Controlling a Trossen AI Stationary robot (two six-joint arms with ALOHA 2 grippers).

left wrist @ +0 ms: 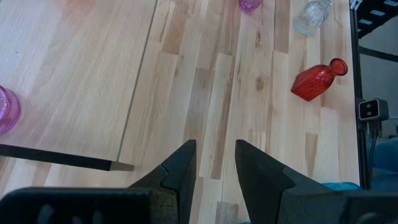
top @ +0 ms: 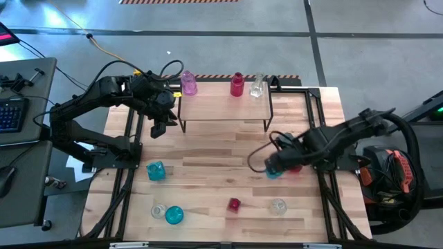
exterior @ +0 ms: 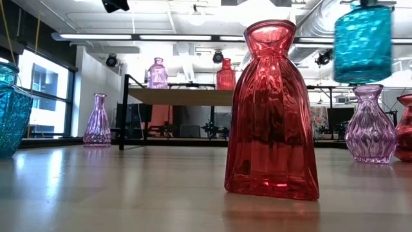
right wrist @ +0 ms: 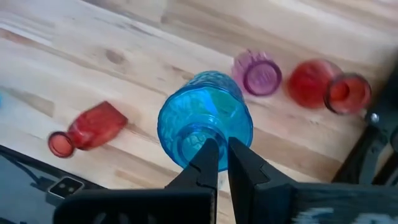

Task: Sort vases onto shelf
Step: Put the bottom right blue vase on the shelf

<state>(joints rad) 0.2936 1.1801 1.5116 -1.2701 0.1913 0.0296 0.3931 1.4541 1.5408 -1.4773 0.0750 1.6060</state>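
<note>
Above wooden table [top: 208, 173], teal vase [right wrist: 205, 118] in right gripper [right wrist: 217, 149]

Both arms matte black, chunky jointed links, black cables looped alongside; each tool two wedge-shaped dark fingers.

The desk [top: 208, 187] is a light butcher-block top of joined planks, carried on a black metal frame [top: 118, 197] visible along its left and right sides. To the far left stands a separate dark workstation surface [top: 28, 104] bearing a black keyboard [top: 10, 114] and a computer mouse [top: 7, 181]. A yellow cable [top: 104, 50] runs across the grey floor [top: 208, 17] beyond the desk. A striped hazard-tape marking [top: 180, 1] lies at the far edge of the floor. In the low view, ceiling strip lights [exterior: 96, 37] and a large window [exterior: 42, 96] at left are seen in the room behind.
</note>
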